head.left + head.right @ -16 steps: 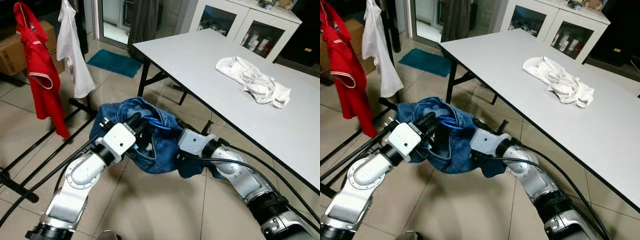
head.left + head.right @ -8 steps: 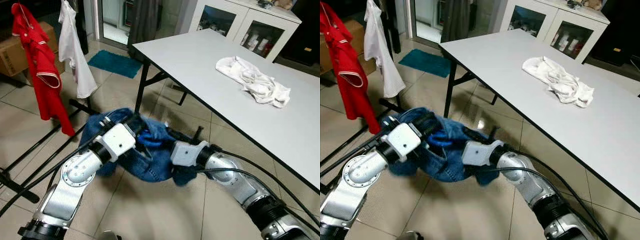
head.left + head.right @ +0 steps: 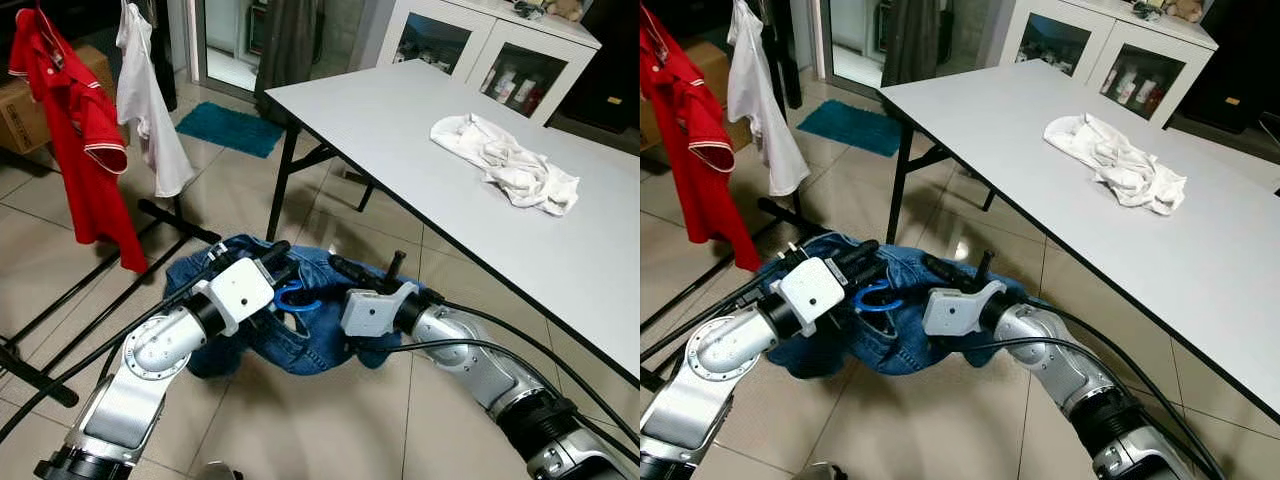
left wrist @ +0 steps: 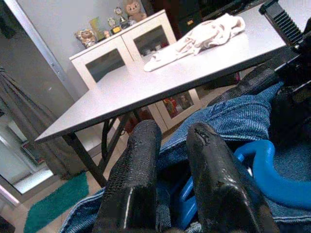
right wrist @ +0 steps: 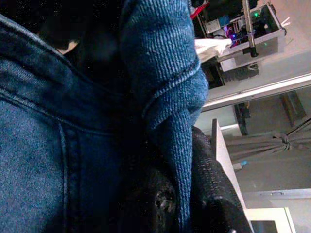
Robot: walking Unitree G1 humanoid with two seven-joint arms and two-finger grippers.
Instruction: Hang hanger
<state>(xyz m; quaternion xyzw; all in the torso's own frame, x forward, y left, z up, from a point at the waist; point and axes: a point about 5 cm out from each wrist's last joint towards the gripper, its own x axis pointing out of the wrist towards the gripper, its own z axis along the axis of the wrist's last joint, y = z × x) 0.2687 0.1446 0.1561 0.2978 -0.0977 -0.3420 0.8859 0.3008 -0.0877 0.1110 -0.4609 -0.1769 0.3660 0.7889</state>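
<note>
1. Carrying step: left gripper (image 3: 283, 268) pinches the blue hanger (image 3: 296, 297) inside the jeans (image 3: 300, 335); right gripper (image 3: 362, 271) clamps denim, low, near the table (image 3: 420, 140).
2. Next, I judge: lift left toward the rack (image 3: 170, 215), hook up.

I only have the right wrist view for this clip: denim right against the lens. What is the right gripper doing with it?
Observer: The right gripper is pinching a fold of the blue jeans, held above the tiled floor.
Operator: Is the left arm involved?
Observer: Yes. The left gripper is at the jeans too, its fingers nearly together over a blue hanger tucked in the denim.
Operator: Where would it hang?
Observer: A rack to the robot's left already carries a red shirt and a white shirt. A white cloth lies on the grey table to its right.
</note>
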